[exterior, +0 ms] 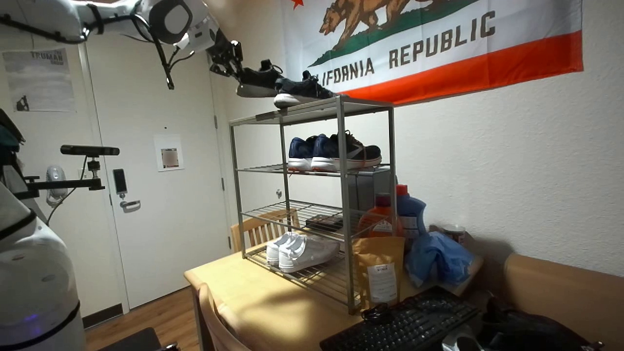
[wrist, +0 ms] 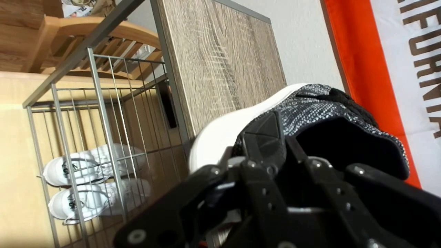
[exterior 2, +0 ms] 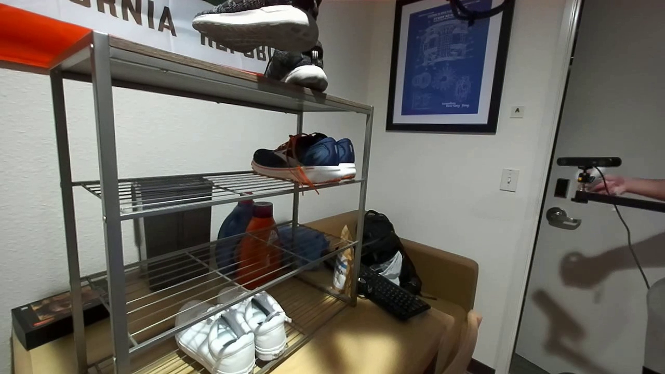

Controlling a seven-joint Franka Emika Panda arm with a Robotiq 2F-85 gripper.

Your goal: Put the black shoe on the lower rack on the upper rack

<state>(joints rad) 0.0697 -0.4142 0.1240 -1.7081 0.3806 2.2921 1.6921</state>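
Two short moves to make, to judge by the pose: bring inward, then set down. Now clamping, with the black, two-fingered metal end effector [wrist: 283,132], the collar of the black, low-top fabric sneaker [exterior 2: 257,26] with a rounded white sole, apparently pinched from inside and outside the opening. Held in the air, well above the grey, wire-grid metal lower rack [exterior 2: 228,200] and the navy, low-cut fabric sneakers [exterior 2: 304,156] on it; just above the flat, metal-framed, wood-grain upper rack [wrist: 220,58]; left of a matching black, white-soled fabric sneaker [exterior: 300,90] in both exterior views. Carry toward the far side first, since seemingly overhanging the near edge, though hard to tell by how much. Level the apparently tilted sole. Aim just left of the resting sneaker without nudging it. Lower gently until fully supported, then release and back away straight, to avoid snagging the collar or tipping the sneaker.
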